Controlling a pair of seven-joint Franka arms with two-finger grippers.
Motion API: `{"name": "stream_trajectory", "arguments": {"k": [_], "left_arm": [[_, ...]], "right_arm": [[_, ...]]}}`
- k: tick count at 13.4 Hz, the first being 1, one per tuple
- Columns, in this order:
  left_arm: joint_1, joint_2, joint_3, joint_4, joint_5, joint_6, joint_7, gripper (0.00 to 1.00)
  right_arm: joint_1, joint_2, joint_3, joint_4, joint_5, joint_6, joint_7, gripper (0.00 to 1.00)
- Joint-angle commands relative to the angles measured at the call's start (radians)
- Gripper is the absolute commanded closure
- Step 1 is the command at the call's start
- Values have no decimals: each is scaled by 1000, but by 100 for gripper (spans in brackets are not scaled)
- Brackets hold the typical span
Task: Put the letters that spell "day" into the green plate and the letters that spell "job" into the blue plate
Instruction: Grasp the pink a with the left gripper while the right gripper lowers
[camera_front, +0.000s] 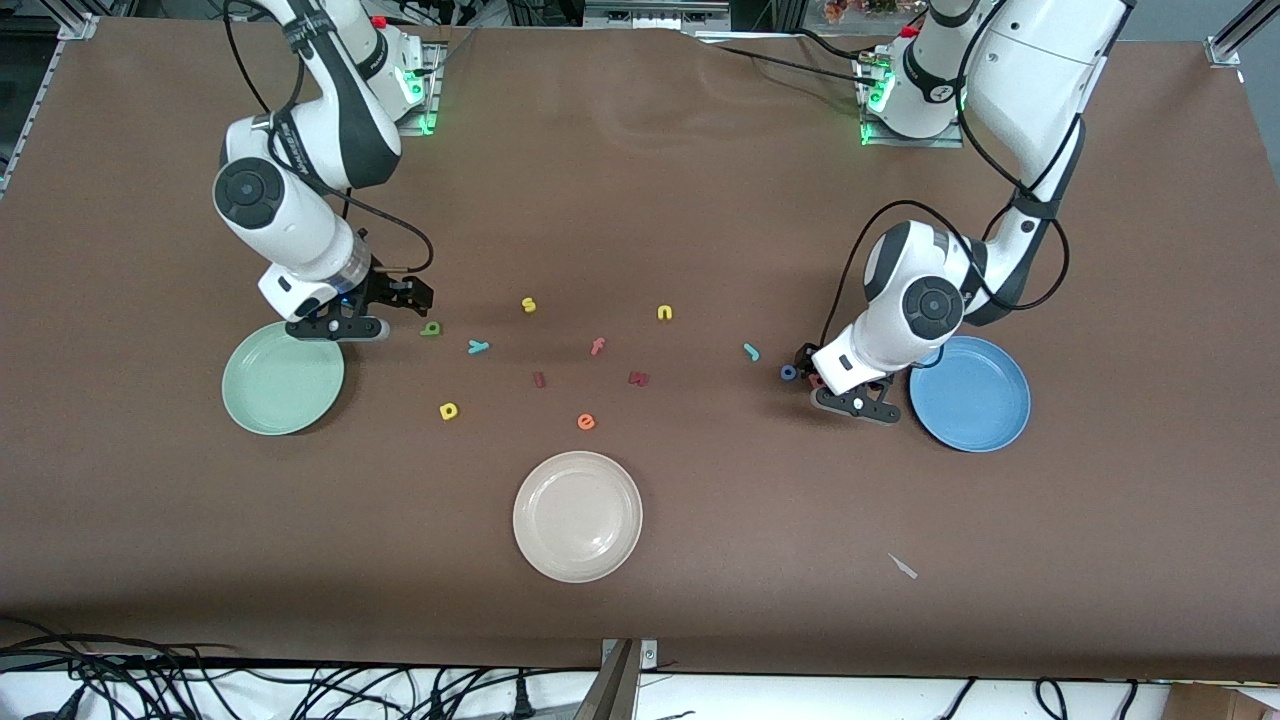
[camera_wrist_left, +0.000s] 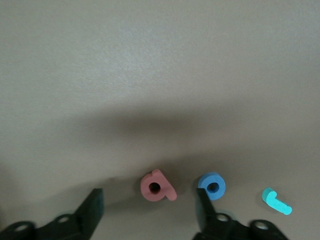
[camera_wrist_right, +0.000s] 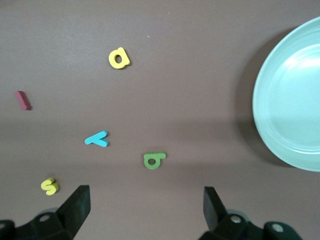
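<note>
Letters all loose on the surface, none in a plate yet.
Left end effector (camera_wrist_left: 149, 210) low, fingers apart, straddling salmon b (camera_wrist_left: 156, 186); blue o (camera_wrist_left: 212, 185) and teal j (camera_wrist_left: 276, 201) just beside it, near the blue plate (camera_front: 970, 393) at the left arm's end. Right end effector (camera_wrist_right: 145, 209) released, by the green plate (camera_front: 282, 378) at the right arm's end; green b (camera_wrist_right: 153, 160), teal y (camera_wrist_right: 96, 139), yellow a (camera_wrist_right: 119, 58) lie near it.
</note>
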Motion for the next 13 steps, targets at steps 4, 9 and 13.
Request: {"name": "stream_trajectory", "arguments": {"k": [4,9,13], "left_arm": [[-31,38,25,25,-24,18,15,25],[-31,46,25,20,-22,24,15,31],[-31,51,25,16,-19,24,17,45]], "right_arm": [[6,71,5,5,3,52,51,0],[34,148,5,118,0,20,143,0],[40,211,3,202,-3,-18,205,0]]}}
